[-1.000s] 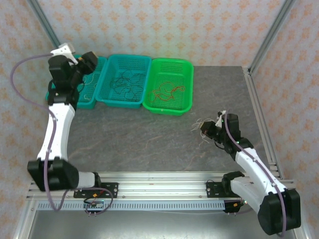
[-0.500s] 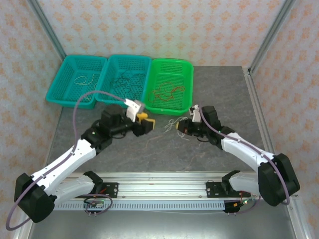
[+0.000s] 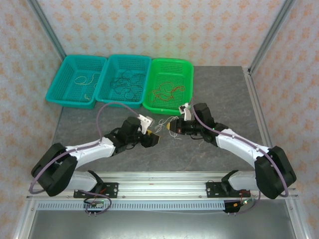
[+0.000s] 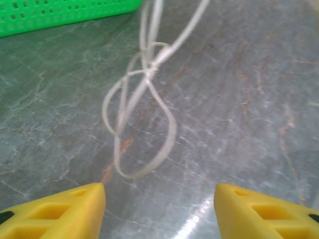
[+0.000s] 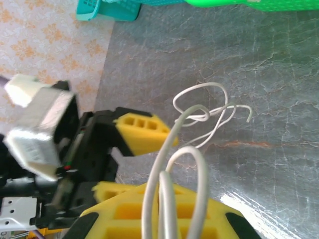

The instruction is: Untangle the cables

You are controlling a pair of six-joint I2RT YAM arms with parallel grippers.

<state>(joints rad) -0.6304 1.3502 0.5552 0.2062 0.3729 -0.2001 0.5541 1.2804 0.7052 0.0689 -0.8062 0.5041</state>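
A grey table (image 3: 219,94) is seen from above. Three baskets are lined up side by side along its far edge: the left basket (image 3: 69,101), the middle basket (image 3: 119,102) and the green basket (image 3: 167,110).

The left arm (image 3: 89,149) and the right arm (image 3: 234,142) are stretched towards each other over the middle of the table, and their grippers are brought near, tip to tip.

The left gripper (image 3: 152,141) (image 4: 159,199) is held low with its yellow fingers (image 4: 75,204) wide apart and nothing between them. The right gripper (image 3: 174,127) (image 5: 167,214) is clamped on a white cable (image 3: 166,121) (image 4: 144,99) (image 5: 199,112). Tangled loops of this cable are seen just beyond the left gripper, in front of the green basket. Whether the loops touch the table cannot be told.

A red cable (image 3: 167,90) is coiled in the green basket, a dark cable (image 3: 124,82) lies in the middle basket, and a pale cable (image 3: 84,79) lies in the left basket.
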